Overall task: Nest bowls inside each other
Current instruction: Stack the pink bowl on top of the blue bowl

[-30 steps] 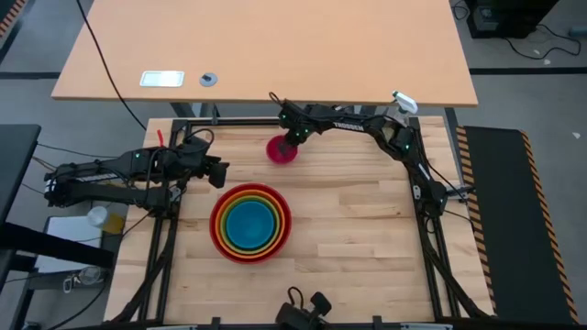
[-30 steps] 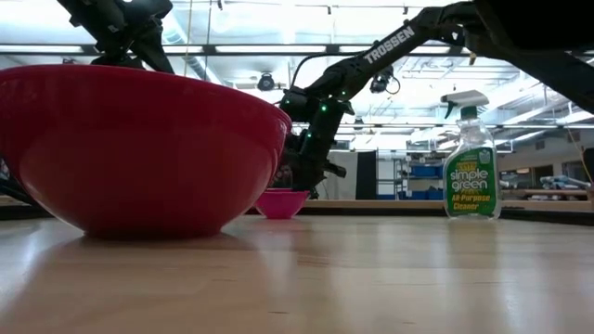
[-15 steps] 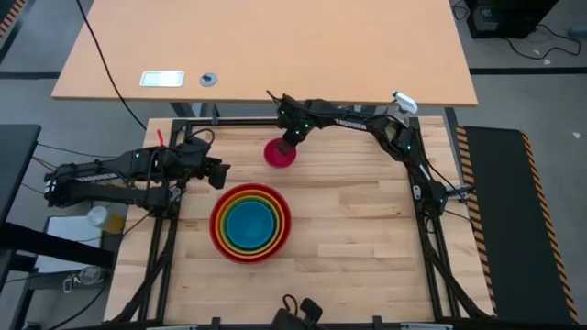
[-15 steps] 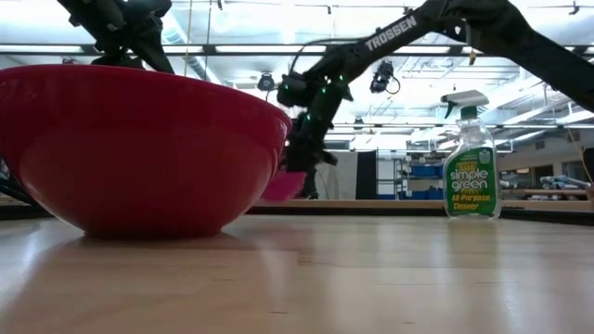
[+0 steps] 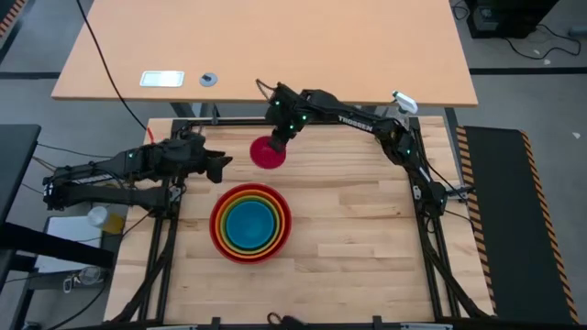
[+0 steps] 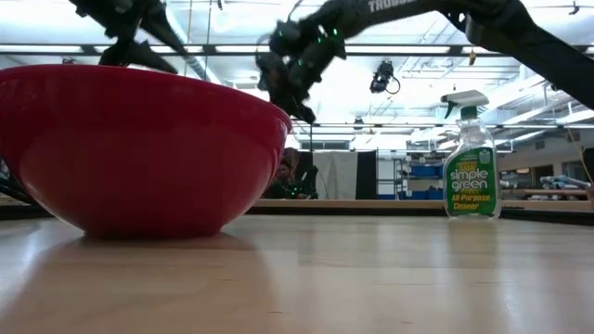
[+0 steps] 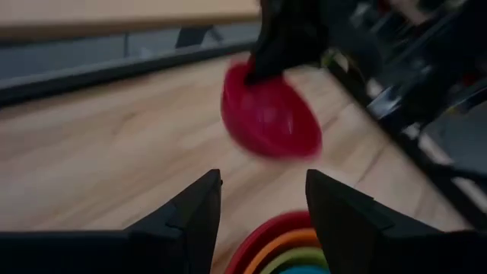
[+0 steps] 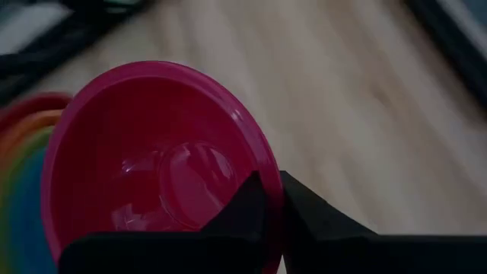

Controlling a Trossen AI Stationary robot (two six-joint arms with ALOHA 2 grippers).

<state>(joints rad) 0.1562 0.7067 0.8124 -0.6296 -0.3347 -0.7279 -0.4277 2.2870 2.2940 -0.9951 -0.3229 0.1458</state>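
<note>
The small magenta-pink bowl (image 5: 267,153) hangs in the air over the far middle of the table, with my right gripper (image 5: 276,140) shut on it. It also shows in the left wrist view (image 7: 270,118) and the right wrist view (image 8: 152,167). Nearer the front, the red bowl (image 5: 216,231) rests on the table with orange, green and blue bowls (image 5: 249,225) nested inside it. My left gripper (image 5: 221,168) is open to the left of the stack, holding nothing. In the low view the red bowl (image 6: 139,148) hides the pink bowl. My right gripper holds the pink bowl by its rim (image 8: 268,169). One finger is inside the bowl and the other outside. The fingers slant down from the far right side. The bowl hangs tilted below them, clear of the table.
A clear spray bottle (image 5: 404,101) stands at the table's far right corner, also visible in the low view (image 6: 471,158). Bare wood lies to the right of the bowl stack and in front of it. A metal frame (image 5: 431,238) runs round the table.
My right gripper has risen and moved toward the table's left edge with the pink bowl. The bowl sat on the table a second ago. It is now lifted clear and tipped.
</note>
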